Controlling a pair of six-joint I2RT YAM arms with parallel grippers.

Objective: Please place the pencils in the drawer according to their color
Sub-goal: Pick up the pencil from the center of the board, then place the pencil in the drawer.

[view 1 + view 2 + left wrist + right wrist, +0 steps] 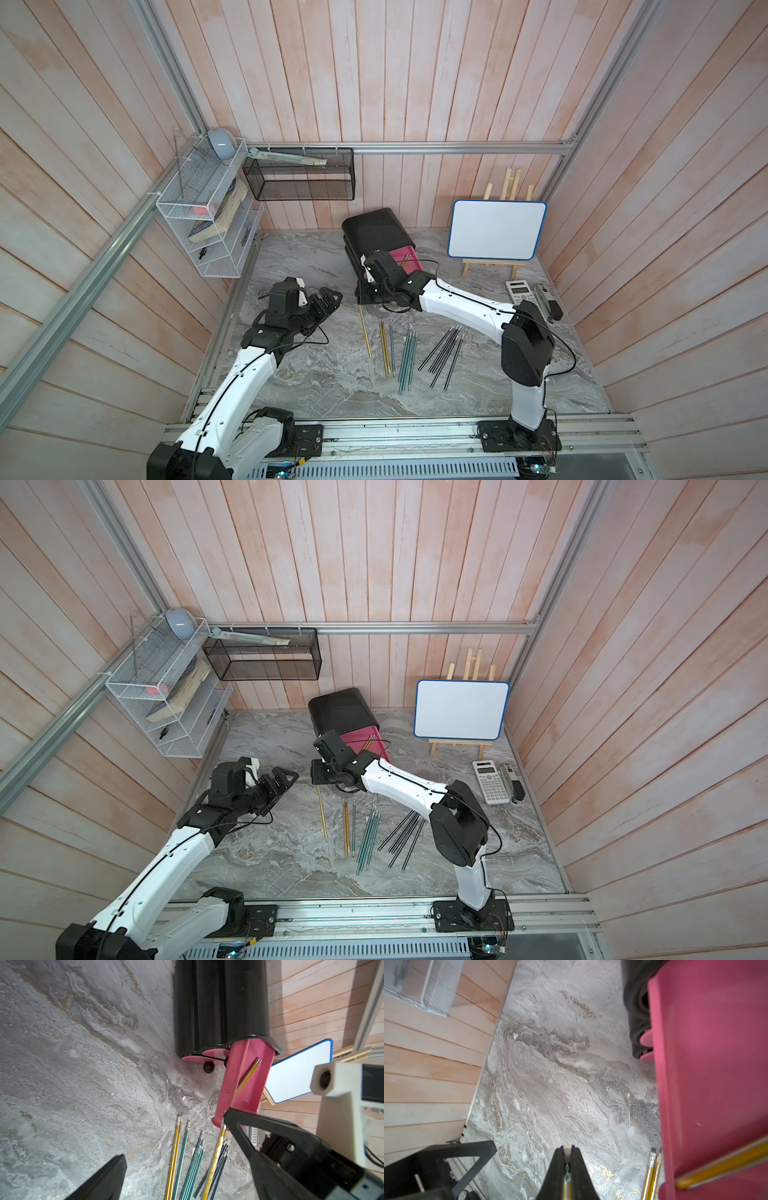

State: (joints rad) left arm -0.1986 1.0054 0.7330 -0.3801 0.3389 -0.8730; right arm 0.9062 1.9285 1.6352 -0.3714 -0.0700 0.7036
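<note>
Right hand point(566, 1150) clamps a yellow pencil point(365, 332) beside the open pink drawer point(254, 1088) (left hand point(328, 302) gapes).

We see the right gripper point(319, 781) beside an open pink drawer point(357, 734), a yellow pencil point(322, 812) slanting from its tip; yellow, green and black pencils point(368, 837) lie on the marble table point(270, 854).

Cabinet point(374, 228): pencils point(407, 357) are laid out in front of it; two pencils point(249, 1075) are lodged in its pulled-out drawer point(230, 1076); whiteboard point(496, 230) is stood to its right.
</note>
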